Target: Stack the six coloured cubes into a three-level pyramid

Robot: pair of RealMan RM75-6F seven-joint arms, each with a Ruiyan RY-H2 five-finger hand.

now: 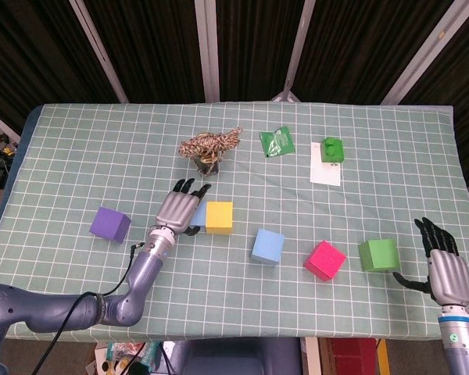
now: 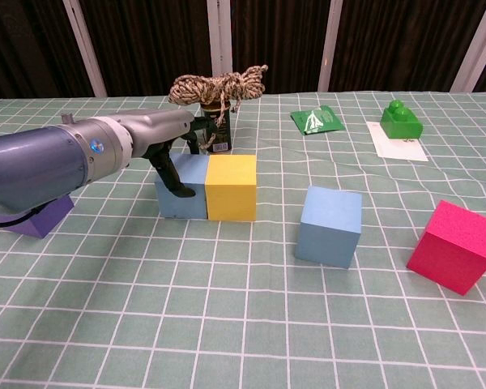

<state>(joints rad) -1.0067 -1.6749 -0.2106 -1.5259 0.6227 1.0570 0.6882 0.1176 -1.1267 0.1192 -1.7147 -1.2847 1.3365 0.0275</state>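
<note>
My left hand (image 1: 178, 205) lies flat over a light blue cube (image 1: 197, 216), fingers stretched out behind its far side. In the chest view the thumb (image 2: 172, 174) hangs down against that blue cube's (image 2: 184, 203) near face. A yellow cube (image 1: 219, 217) touches the blue one on its right side. Lying apart on the cloth are a second blue cube (image 1: 267, 246), a pink cube (image 1: 324, 260), a green cube (image 1: 377, 255) and a purple cube (image 1: 110, 224). My right hand (image 1: 442, 266) hovers open to the right of the green cube, holding nothing.
A can topped with a bundle of rope (image 1: 209, 148) stands just behind the blue and yellow pair. Further back lie a green packet (image 1: 276, 142) and a green toy brick (image 1: 331, 149) on a white paper (image 1: 324, 172). The table's front edge runs near my right hand.
</note>
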